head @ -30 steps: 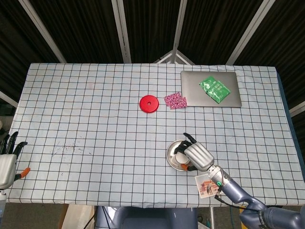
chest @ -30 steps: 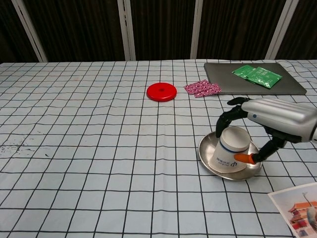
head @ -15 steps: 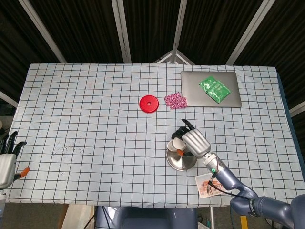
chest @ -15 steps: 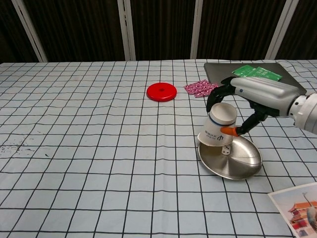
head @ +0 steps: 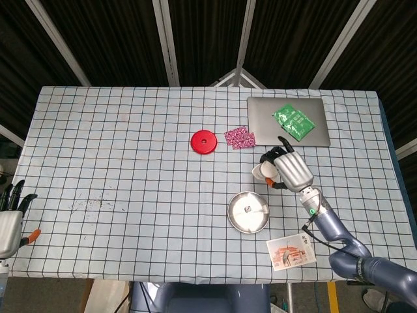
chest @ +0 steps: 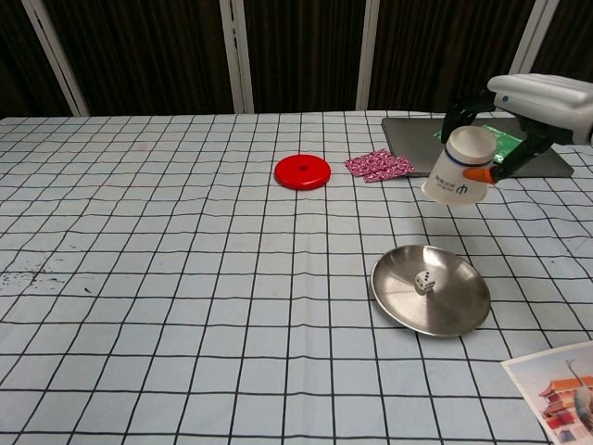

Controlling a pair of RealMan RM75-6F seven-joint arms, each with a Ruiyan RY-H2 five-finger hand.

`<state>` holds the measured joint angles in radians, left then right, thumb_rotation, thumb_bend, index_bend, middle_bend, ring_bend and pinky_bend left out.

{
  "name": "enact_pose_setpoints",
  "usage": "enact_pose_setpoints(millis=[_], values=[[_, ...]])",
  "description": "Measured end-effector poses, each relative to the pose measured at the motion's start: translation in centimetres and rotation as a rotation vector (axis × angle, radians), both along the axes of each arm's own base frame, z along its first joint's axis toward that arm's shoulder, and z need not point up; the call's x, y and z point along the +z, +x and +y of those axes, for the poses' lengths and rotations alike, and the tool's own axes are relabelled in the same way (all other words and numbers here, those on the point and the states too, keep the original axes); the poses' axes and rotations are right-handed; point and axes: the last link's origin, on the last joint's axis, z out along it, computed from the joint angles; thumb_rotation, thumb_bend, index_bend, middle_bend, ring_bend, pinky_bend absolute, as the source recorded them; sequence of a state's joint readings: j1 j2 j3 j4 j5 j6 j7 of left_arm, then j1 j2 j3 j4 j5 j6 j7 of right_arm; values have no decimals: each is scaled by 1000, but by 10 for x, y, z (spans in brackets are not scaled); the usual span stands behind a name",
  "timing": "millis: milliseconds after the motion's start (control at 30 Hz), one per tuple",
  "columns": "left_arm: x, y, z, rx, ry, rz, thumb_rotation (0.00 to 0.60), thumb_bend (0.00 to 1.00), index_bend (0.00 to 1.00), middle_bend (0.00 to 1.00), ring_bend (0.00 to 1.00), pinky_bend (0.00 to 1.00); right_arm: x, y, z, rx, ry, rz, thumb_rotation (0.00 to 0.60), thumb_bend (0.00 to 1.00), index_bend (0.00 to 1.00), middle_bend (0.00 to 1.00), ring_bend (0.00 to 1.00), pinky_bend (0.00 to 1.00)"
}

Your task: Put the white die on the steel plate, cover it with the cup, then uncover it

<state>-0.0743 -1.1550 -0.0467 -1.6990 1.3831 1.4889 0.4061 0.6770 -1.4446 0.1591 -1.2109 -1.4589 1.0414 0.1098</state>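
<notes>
The white die [chest: 423,283] lies uncovered on the steel plate [chest: 454,311], near the plate's middle; in the head view the die [head: 248,209] shows as a small speck on the plate [head: 240,220]. My right hand [chest: 537,97] holds the white paper cup [chest: 458,165] upside down in the air, above and behind the plate on its right side. The head view has the same right hand [head: 290,169] gripping the cup [head: 263,171] beyond the plate. My left hand [head: 9,218] hangs off the table's near-left corner, fingers apart and holding nothing.
A red disc [chest: 302,171] and a pink patterned packet [chest: 378,165] lie at mid-table. Behind them a grey laptop [head: 267,124] carries a green packet [head: 294,122]. A printed photo card [chest: 556,389] lies at the near right edge.
My right hand has lifted the cup off the plate and carried it up and back to the right. The die, hidden a second ago, now lies bare on the plate.
</notes>
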Motion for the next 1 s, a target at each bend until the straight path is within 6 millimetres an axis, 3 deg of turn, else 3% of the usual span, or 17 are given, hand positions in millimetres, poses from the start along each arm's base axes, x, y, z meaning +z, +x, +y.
enact_pose_setpoints(millis=[233,400,633,700,800,867,1000], values=[[-1,0,0,1,3,4,600,228,235,0,0,128,13,-37,-18,-99,-31,75,600,404,554,469,281,21],[-2,0,1,5,0,8,600,228,235,0,0,128,12,-62,-21,-175,-17,81,600,404,554,469,281,22],[-3,1,1,9,3,13,600,229,235,0,0,128,4,-80,-19,-215,14,91,600,400,554,469,281,22],[-4,0,1,9,4,16,600,229,235,0,0,128,1,-82,-19,-219,20,88,600,349,548,466,281,22],[-4,1,1,9,3,14,600,229,235,0,0,128,0,-85,-20,-228,20,94,600,174,429,395,257,12],[-4,0,1,10,3,15,600,229,235,0,0,128,-1,-86,-21,-238,15,93,600,89,277,298,210,2],[-4,0,2,10,3,15,600,229,235,0,0,128,-1,-88,-21,-268,19,78,600,44,133,190,167,0]])
